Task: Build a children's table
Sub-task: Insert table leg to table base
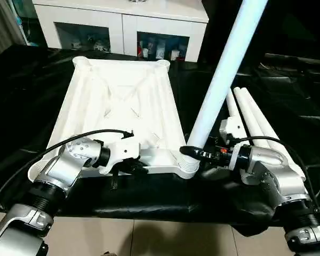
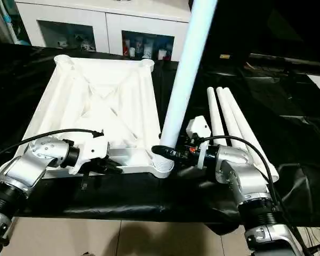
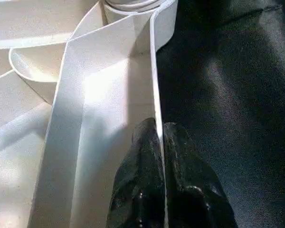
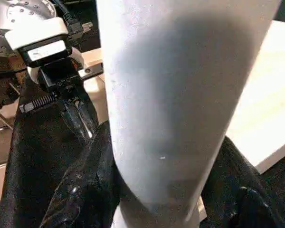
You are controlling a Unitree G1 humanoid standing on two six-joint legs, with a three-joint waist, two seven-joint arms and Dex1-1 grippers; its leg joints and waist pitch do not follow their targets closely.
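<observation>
- Your right gripper (image 1: 189, 151) has its two black fingers clamped around the foot of a long white tapered plastic leg (image 1: 224, 74), right where it meets the round corner socket (image 1: 185, 167) at the near right corner of the white ribbed plastic tabletop (image 1: 122, 106). The leg leans away to the right instead of standing square, so I judge it not fully seated.
- Your left gripper (image 3: 159, 161) is pinched shut on the thin near rim wall of the tabletop, one finger on each side. Hold that grip firm; it is what stops the top sliding on the black cloth-covered bench (image 1: 37, 80) while you work the leg.
- Bring the leg upright before you push. Pressing while it is tilted will likely jam it against the socket's lip.
- Push along the leg's own axis, down into the socket, and watch the collar in the head views for a gap closing evenly all round.
- Gripping so low gives little leverage over the long shaft above, so move slowly to keep the top end from swinging.
- Three more white legs (image 1: 253, 120) lie side by side on the cloth just right of the tabletop, close behind your right wrist; keep your forearm from knocking them.
</observation>
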